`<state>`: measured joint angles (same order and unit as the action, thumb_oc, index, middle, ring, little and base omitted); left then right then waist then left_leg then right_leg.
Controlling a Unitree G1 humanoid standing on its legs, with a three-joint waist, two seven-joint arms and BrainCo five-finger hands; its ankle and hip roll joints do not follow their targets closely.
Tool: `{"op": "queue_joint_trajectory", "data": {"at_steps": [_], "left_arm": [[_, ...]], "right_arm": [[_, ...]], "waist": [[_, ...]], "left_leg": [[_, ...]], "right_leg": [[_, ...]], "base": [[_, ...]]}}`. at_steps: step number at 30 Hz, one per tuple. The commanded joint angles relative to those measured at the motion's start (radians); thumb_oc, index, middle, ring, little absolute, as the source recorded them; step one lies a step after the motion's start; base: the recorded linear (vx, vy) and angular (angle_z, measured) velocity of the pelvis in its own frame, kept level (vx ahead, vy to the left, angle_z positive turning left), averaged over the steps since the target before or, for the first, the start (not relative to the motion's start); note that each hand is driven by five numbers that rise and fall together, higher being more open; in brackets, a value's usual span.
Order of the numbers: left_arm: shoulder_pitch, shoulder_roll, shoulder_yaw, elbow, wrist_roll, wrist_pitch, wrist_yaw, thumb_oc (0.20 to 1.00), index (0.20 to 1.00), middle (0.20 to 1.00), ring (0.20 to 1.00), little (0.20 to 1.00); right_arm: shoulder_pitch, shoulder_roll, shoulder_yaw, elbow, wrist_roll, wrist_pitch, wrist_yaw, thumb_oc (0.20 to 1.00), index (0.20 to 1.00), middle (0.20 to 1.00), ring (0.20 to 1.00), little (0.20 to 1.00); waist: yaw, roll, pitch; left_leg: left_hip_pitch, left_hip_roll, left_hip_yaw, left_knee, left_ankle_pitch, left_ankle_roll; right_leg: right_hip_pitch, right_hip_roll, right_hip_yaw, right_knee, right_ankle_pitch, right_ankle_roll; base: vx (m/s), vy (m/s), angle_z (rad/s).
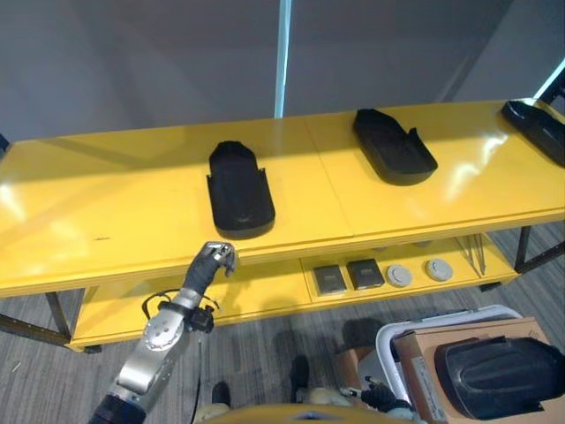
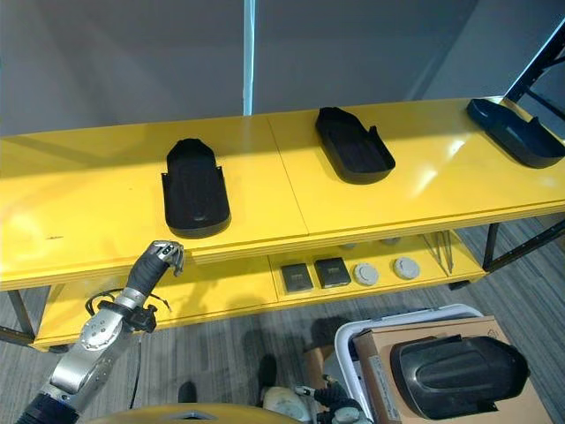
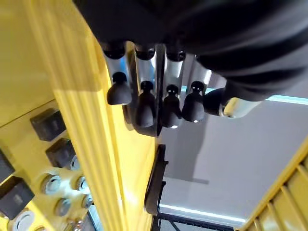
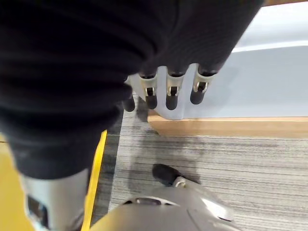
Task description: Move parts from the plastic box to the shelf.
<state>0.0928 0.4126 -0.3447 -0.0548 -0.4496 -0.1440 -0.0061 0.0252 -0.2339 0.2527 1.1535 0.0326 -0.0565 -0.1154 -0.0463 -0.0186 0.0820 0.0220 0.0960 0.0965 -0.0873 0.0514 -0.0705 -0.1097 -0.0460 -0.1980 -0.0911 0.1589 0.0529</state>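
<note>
Black moulded part [image 1: 499, 375] lies on a cardboard carton in the white plastic box [image 1: 393, 340] at near right, above grey plank flooring [image 1: 265, 353]. Left hand [image 1: 214, 260], fingers curled and empty, hangs at the yellow shelf's [image 1: 106, 212] front edge; right hand [image 4: 168, 91] is open, empty too. Three more parts [image 1: 238, 190] rest on top. Behind stands a grey wall [image 1: 159, 53].
</note>
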Motion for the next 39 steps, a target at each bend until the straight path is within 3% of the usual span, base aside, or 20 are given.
{"op": "queue_joint_trajectory", "data": {"at_steps": [1, 17, 39], "left_arm": [[-0.098, 0.000, -0.006, -0.027, -0.021, -0.035, 0.008, 0.200, 0.200, 0.200, 0.200, 0.200], [-0.378, -0.055, -0.068, 0.114, 0.019, -0.067, 0.118, 0.200, 0.200, 0.200, 0.200, 0.200], [-0.343, -0.044, 0.087, 0.097, 0.150, -0.101, 0.293, 0.200, 0.200, 0.200, 0.200, 0.200]], "right_arm": [[-0.044, 0.018, 0.038, 0.013, -0.011, 0.014, -0.019, 1.000, 1.000, 1.000, 1.000, 1.000], [-0.099, 0.027, 0.077, -0.016, 0.019, 0.011, -0.047, 1.000, 1.000, 1.000, 1.000, 1.000], [-0.102, 0.046, 0.066, -0.011, 0.044, -0.004, -0.078, 1.000, 1.000, 1.000, 1.000, 1.000]], "waist": [[-0.015, -0.017, 0.060], [-0.045, -0.033, 0.121], [-0.033, -0.040, 0.131]], "left_leg": [[0.008, 0.015, 0.012, 0.000, -0.087, -0.003], [-0.139, 0.020, 0.020, 0.000, -0.038, -0.005], [-0.167, 0.027, 0.021, 0.000, -0.026, -0.009]], "right_leg": [[0.110, -0.045, 0.018, 0.004, -0.164, 0.080], [-0.045, -0.036, 0.033, 0.004, -0.116, 0.082], [-0.073, -0.032, 0.026, 0.004, -0.112, 0.077]], "base": [[-0.06, -0.013, -0.01], [-0.07, -0.009, -0.06], [-0.01, 0.000, -0.01]]}}
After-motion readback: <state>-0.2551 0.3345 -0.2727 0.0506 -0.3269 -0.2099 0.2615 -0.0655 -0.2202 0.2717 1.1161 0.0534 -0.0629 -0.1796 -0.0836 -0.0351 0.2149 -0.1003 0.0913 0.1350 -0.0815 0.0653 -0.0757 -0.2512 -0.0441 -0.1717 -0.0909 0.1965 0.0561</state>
